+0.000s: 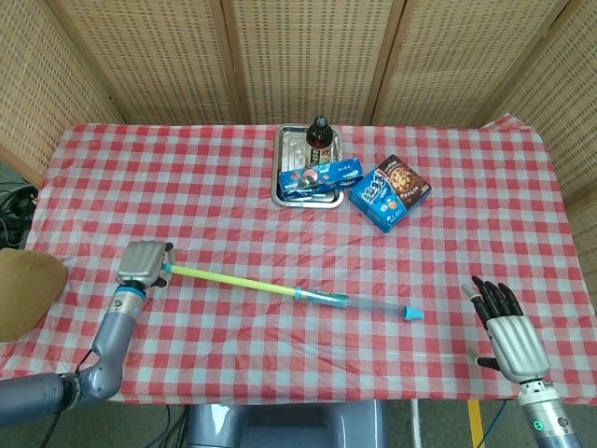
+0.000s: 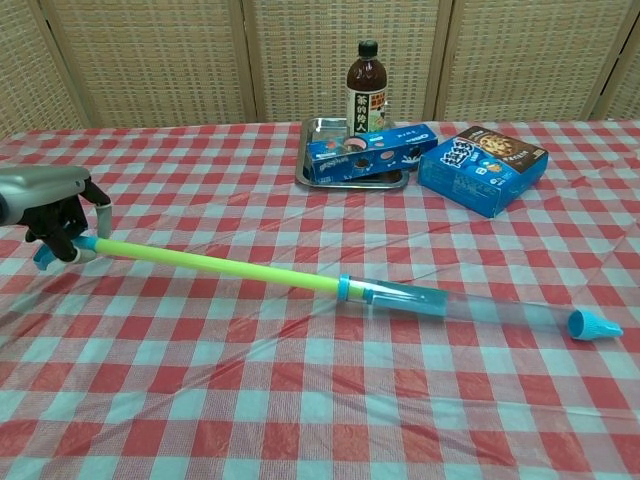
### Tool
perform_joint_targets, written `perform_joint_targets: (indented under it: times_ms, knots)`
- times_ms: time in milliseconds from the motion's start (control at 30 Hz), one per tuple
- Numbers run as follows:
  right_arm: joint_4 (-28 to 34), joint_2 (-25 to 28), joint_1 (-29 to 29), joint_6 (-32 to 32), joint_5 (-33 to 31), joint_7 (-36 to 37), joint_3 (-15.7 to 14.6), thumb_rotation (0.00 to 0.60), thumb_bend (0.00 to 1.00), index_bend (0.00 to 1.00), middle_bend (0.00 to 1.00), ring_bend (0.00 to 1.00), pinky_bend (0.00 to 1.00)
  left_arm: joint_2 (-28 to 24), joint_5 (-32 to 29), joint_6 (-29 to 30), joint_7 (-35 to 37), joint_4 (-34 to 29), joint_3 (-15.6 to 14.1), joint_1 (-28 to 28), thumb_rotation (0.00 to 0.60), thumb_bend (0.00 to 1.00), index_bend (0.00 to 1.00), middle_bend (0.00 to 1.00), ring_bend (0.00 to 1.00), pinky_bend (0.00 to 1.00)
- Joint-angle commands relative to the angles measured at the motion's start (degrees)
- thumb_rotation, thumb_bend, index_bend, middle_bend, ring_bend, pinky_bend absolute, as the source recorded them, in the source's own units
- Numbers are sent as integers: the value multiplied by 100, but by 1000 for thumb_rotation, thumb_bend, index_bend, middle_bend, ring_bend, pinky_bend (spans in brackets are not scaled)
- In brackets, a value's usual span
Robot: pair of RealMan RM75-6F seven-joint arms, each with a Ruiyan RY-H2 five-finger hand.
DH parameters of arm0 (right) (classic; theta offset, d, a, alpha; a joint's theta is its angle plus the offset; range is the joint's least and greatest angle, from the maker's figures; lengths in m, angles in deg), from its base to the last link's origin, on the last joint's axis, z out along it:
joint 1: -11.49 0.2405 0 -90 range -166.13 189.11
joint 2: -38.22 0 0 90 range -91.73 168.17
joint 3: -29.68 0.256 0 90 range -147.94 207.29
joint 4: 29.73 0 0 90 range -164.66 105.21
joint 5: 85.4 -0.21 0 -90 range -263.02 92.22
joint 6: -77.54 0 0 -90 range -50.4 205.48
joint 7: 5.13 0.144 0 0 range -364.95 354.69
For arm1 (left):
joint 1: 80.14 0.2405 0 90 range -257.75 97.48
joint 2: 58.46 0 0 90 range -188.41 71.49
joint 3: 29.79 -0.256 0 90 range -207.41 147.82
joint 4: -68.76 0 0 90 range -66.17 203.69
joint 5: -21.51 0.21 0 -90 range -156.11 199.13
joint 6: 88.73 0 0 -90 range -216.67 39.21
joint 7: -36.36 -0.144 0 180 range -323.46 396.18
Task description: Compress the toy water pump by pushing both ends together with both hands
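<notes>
From the head view, the left hand (image 1: pixel 143 262) grips the handle end of the toy water pump (image 1: pixel 295 292), which lies diagonally across the checkered surface (image 1: pixel 215 205). The right hand (image 1: pixel 507 332) hovers open, near right. From the chest view, the pump's blue tip (image 2: pixel 594 324) rests right.

Extended toy water pump (image 2: pixel 330 284), tabletop diagonal

pump (image 2: pixel 400 300): glossy clear plastic | tray (image 1: pixel 283 163): shiny metal | tablecloth (image 2: pixel 300 400): smooth wrinkled film | screen (image 1: pixel 308 56): woven wicker
</notes>
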Motion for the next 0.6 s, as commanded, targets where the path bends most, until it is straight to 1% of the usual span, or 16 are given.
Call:
perform_joint_targets:
  times_ms: [33,67,300,400,433,500,600]
  knots:
    - [-23,-14,25,36,-73,31,49,600,70,17,0,0,0,-78,-35,0,85,-73,99,-14,600,649,883,844,779,673]
    - [-30,-37,64,103,-159,70,98,600,69,19,0,0,0,-126,-44,-13,182,-102,194,-24,600,652,885,847,782,673]
    - [84,-130,245,304,-417,-140,306,600,71,65,0,0,0,-331,-49,-160,390,-160,419,-127,600,654,889,852,789,676]
    - [356,-127,300,315,-649,-329,478,600,70,121,14,0,0,-371,-54,-169,439,-155,514,-192,600,652,890,860,796,687]
    - [441,-135,312,287,-712,-393,540,600,70,151,42,11,0,-381,-55,-169,453,-156,540,-210,600,652,890,860,796,687]
    - [587,-154,335,239,-824,-547,642,600,75,196,110,60,0,-401,-41,-173,474,-162,578,-245,600,651,891,860,797,687]
    - [910,-137,418,237,-1063,-898,822,600,82,226,214,192,3,-454,0,-208,507,-184,640,-319,600,650,892,860,797,687]
